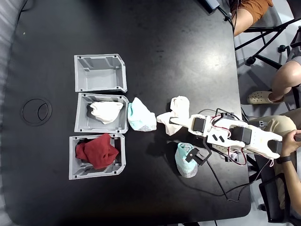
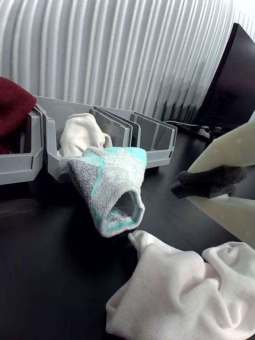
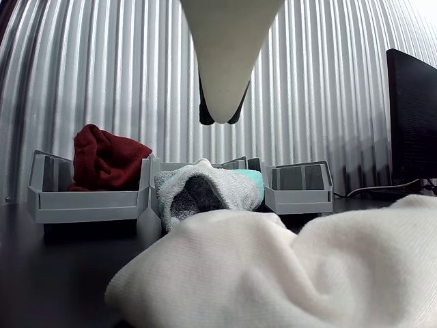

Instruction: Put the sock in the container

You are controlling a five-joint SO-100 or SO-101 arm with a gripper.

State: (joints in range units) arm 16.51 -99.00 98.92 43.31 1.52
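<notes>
Black table (image 1: pixel 164 47): sock (image 1: pixel 106 111) lies inside the middle of 3 containers (image 1: pixel 80 113). Gripper (image 1: pixel 173 124), jaws shut, should lift straight, clear of the bent sock (image 1: pixel 179 103).

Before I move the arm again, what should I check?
1. Sock inside the middle container: ok.
2. Gripper free of cloth: ok, nothing in it.
3. Jaw opening: fully shut.
4. Way to the container open: not ok, a mint-green sock lies at its low side.
5. Longer white sock: not ok, on the table by the gripper.
</notes>
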